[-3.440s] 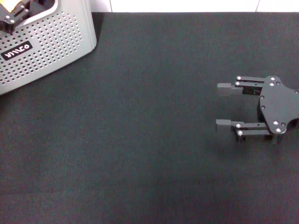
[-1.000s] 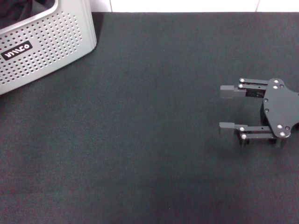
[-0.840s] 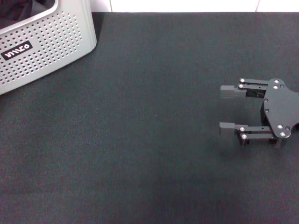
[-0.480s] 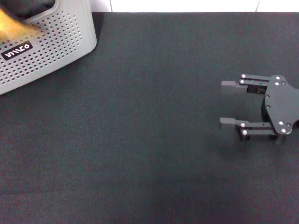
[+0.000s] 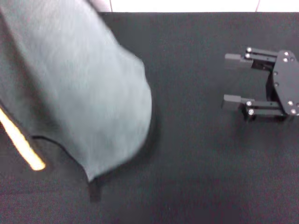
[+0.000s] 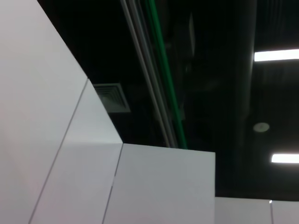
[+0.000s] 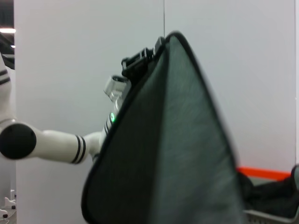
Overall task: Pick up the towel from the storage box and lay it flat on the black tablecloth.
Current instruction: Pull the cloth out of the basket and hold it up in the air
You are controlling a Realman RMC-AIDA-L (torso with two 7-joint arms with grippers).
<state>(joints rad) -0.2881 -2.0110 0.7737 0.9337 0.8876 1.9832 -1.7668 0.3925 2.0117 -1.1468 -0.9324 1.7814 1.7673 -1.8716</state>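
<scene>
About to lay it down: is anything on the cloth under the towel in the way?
Nothing visible. The towel hangs from the left gripper over bare black tablecloth. The right gripper hovers open, off to the towel's right, apart from it.

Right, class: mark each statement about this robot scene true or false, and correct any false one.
1. The towel lies flat on the black tablecloth. False: it hangs in the air, lifted by one corner.
2. The right gripper has its jaws open and holds nothing. True.
3. The towel covers the left part of the head view. True.
4. The right gripper is clamped on the towel's edge. False: it is apart from the towel, over the cloth on the robot's right.
5. In the right wrist view the left gripper holds the towel's top corner. True.
</scene>
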